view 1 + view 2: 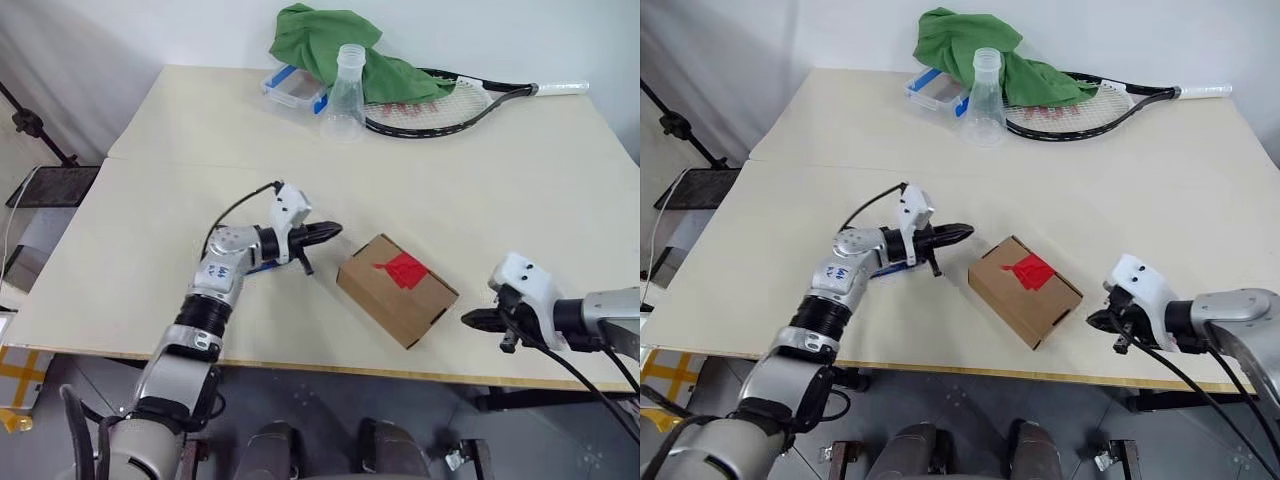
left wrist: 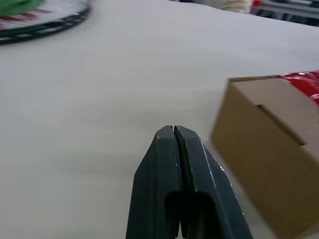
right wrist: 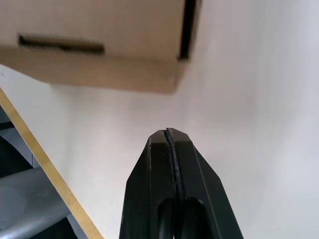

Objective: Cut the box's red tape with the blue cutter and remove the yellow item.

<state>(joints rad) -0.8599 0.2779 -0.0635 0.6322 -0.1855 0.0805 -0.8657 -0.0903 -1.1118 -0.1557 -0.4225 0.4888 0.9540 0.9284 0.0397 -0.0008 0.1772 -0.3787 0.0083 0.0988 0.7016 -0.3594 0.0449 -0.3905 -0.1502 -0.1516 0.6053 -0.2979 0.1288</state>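
The brown cardboard box lies closed in the middle of the table, turned at an angle, with the red tape across its top seam. My left gripper is shut and empty, pointing level at the box's left corner from a short gap away; the left wrist view shows the box just beside its fingertips. A sliver of the blue cutter shows on the table under my left wrist, mostly hidden. My right gripper is shut and empty, near the box's right end by the table's front edge. The yellow item is hidden.
At the back of the table lie a tennis racket, a green cloth, a clear flask and a clear plastic container with blue trim. The table's front edge runs close below the box. A black stand is off to the left.
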